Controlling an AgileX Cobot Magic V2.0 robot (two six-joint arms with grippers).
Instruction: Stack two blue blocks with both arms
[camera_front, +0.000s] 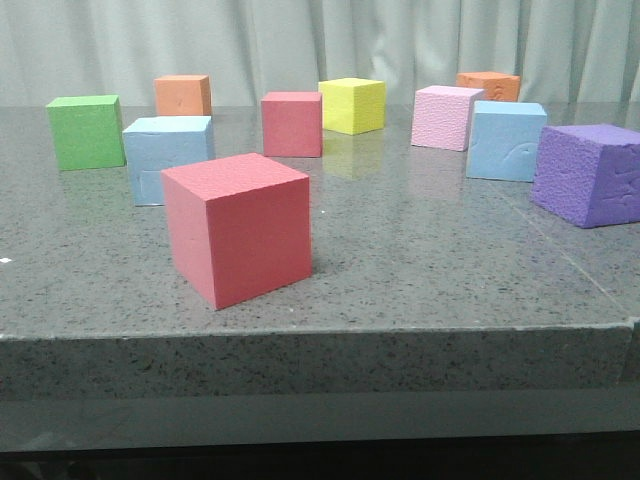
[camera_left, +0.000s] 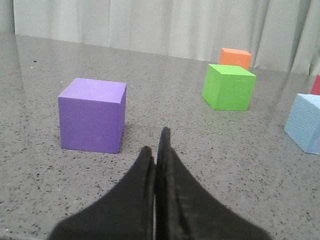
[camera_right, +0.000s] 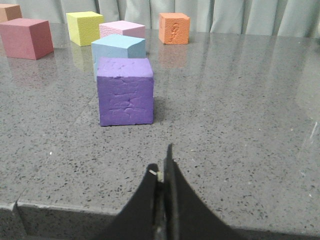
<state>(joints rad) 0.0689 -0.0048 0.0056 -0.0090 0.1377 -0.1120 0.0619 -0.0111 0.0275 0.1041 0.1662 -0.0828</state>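
- Grey speckled stone desk (camera_front: 420, 250).
- Two blue blocks (camera_front: 168, 158) (camera_front: 505, 140) sit well apart.
- Red cube (camera_front: 238, 228) nearest the front edge.
- Purple cube (camera_front: 590, 174) at the right.

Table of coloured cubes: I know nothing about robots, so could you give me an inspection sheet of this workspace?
Surface: grey speckled stone table.
Job's things: left light blue foam cube and right light blue foam cube stand apart, unstacked.
Clutter: near red foam cube, far red cube, green cube, left orange cube, right orange cube, yellow cube, pink cube, purple cube.
Grippers: left gripper and right gripper, black jaws shut, holding nothing.
Cables: nothing seen.
Surroundings: pale curtain behind table.
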